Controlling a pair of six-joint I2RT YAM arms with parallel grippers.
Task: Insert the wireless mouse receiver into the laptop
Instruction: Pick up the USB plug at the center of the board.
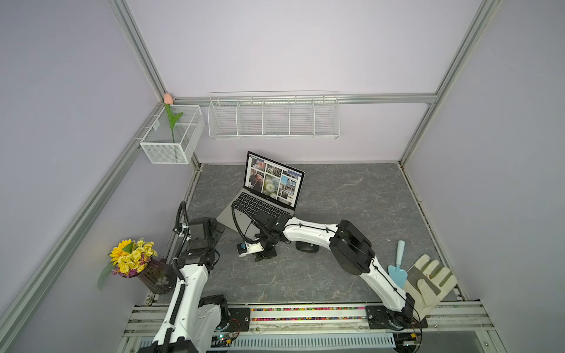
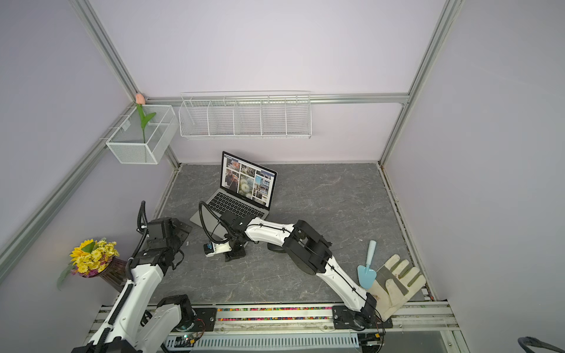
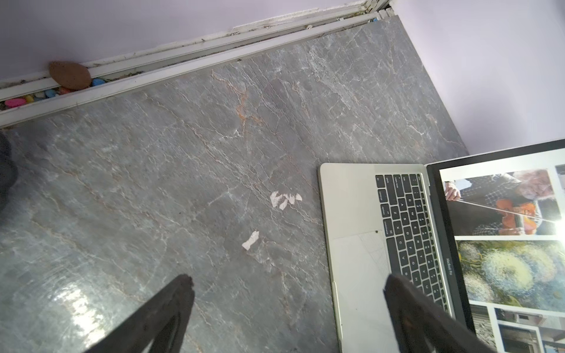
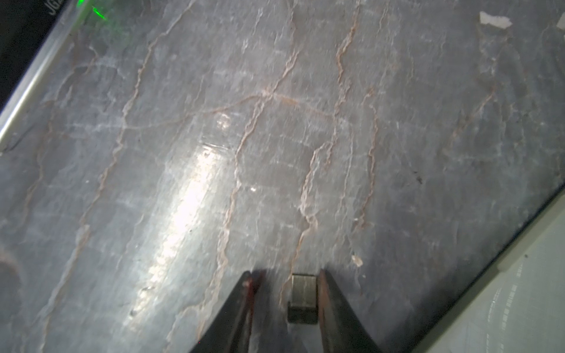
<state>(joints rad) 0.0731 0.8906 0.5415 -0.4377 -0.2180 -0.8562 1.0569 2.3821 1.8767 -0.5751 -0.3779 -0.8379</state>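
Aluminium front edge: rail (image 1: pixel 305 314) carrying both arm bases, with strips of coloured beads along it.
glove (image 1: pixel 428 284): pale work type, lying flat at the near right, cuff end reaching over the rail.
trowel (image 1: pixel 398 266): light blue, just beside the glove, blade toward the rail, handle pointing away.
vase (image 1: pixel 153 276): dark and ribbed, near left, beside the table's edge, holding yellow flowers (image 1: pixel 131 255).
table (image 1: pixel 305 281): grey stone pattern, with small white scraps (image 3: pixel 286 200) on it just beside the laptop.
right gripper (image 4: pixel 289 273): pointed down at the table just in front of the laptop. Fingers are partway apart, not clamped.
receiver (image 4: pixel 303 293): small stub with a metal plug end, between the right gripper's fingers. It touches one finger and has a gap to the other. It is near the laptop's edge and not yet in a port.
mouse (image 1: pixel 307 247): black oval on the table, partly under the right forearm, near the right gripper.
left gripper (image 3: pixel 290 279): fingers spread wide, nothing between them. One fingertip is over bare table, the other over the laptop's deck near a front corner.
laptop (image 1: pixel 269 195): silver with black keys, lid up, screen showing a photo grid, set at an angle mid-table in both top views.
mesh basket (image 1: pixel 171 143): white, hung on the left wall rail, with a tulip (image 1: pixel 175 117) standing in it.
wire shelf (image 1: pixel 273 117): white, five compartments, on the back wall.
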